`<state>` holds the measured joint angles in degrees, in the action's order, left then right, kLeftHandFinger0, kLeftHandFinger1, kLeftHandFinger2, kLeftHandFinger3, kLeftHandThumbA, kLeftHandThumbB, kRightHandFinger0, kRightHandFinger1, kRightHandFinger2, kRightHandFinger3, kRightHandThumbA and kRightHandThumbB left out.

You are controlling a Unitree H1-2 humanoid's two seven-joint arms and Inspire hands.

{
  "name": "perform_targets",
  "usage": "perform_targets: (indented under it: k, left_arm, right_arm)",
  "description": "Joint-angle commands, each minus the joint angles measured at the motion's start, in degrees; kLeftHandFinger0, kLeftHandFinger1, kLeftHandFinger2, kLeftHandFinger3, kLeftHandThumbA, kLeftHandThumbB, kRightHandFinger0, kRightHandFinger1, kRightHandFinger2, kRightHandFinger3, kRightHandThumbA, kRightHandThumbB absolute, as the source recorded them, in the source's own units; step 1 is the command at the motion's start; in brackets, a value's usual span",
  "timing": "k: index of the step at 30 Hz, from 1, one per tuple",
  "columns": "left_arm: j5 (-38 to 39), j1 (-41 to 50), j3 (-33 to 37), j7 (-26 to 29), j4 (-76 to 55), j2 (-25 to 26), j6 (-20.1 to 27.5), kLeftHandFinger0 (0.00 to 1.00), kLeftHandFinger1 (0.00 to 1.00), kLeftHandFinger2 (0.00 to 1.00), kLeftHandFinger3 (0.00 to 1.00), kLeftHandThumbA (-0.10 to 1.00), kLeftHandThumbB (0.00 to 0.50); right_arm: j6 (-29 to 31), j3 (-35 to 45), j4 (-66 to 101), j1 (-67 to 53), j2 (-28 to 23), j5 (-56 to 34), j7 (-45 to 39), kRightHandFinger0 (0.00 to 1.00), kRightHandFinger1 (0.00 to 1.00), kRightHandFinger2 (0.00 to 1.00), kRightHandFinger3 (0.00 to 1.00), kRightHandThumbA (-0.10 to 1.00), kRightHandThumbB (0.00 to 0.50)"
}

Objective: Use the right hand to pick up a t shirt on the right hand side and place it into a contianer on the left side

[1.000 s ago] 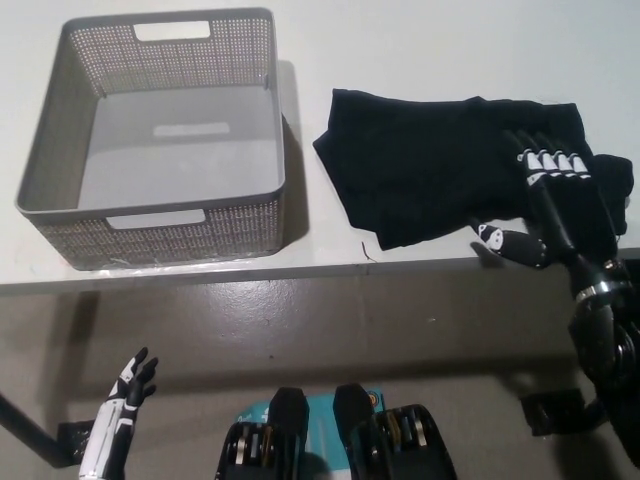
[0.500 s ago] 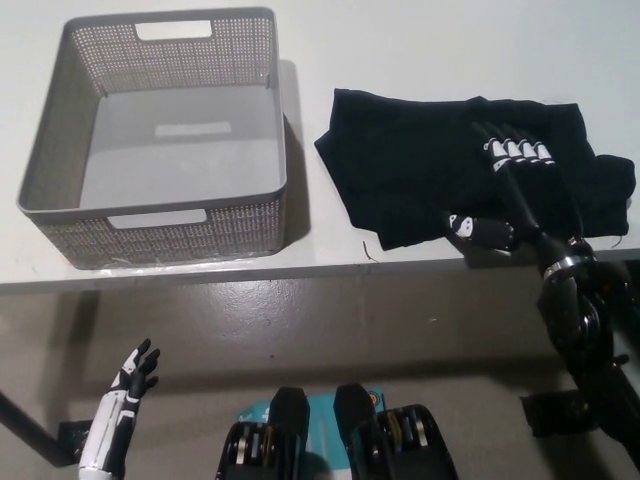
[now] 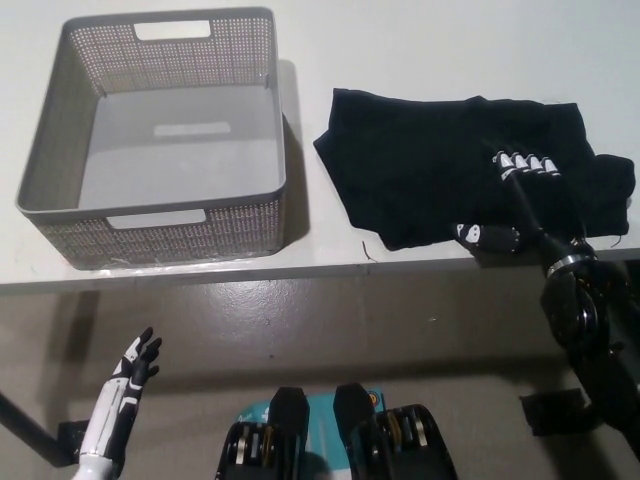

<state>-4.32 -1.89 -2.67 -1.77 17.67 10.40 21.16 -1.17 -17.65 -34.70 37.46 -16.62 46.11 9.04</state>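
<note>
A black t shirt [image 3: 440,165] lies roughly folded on the white table [image 3: 420,50], on the right side near the front edge. My black right hand [image 3: 520,195] rests on top of the shirt's right part, fingers spread flat and pointing away from me, thumb out to the left; it holds nothing. A grey perforated basket [image 3: 60,215] stands on the left of the table, with nothing inside it. My white left hand [image 3: 125,390] hangs low at the lower left, below the table edge, fingers apart.
The table's front edge [image 3: 250,275] runs across the middle of the view, with bare floor below it. A gap of table surface separates the basket from the shirt.
My right hand slid leftward over the shirt, then drew back slightly toward me, its fingertips now lower on the fabric. The left hand shifted a little.
</note>
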Motion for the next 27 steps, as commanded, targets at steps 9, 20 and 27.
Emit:
perform_targets:
  k: [9, 20, 27]
  left_arm:
    - [-0.2, -1.7, 0.2, 0.1, 0.9, 1.4, 2.5, 0.99, 1.0, 1.0, 1.0, 1.0, 0.267]
    - [-0.2, -1.4, 0.2, -0.2, 0.3, 1.7, 2.3, 1.0, 1.0, 1.0, 1.0, 1.0, 0.26]
    - [-0.3, -1.1, 0.2, -0.2, 0.0, 1.7, 2.4, 0.99, 1.0, 1.0, 1.0, 1.0, 0.233]
  right_arm:
    - [7.2, 6.2, -4.1, 2.5, 0.3, -8.5, 7.4, 0.29, 0.4, 0.46, 0.35, 0.3, 0.301]
    - [12.7, 11.2, -2.5, 1.4, 1.4, -15.9, 5.8, 0.0, 0.0, 0.01, 0.09, -0.01, 0.0]
    - [12.8, 13.1, -4.0, 1.1, 2.3, -17.4, 7.4, 0.0, 0.05, 0.34, 0.02, 0.0, 0.0]
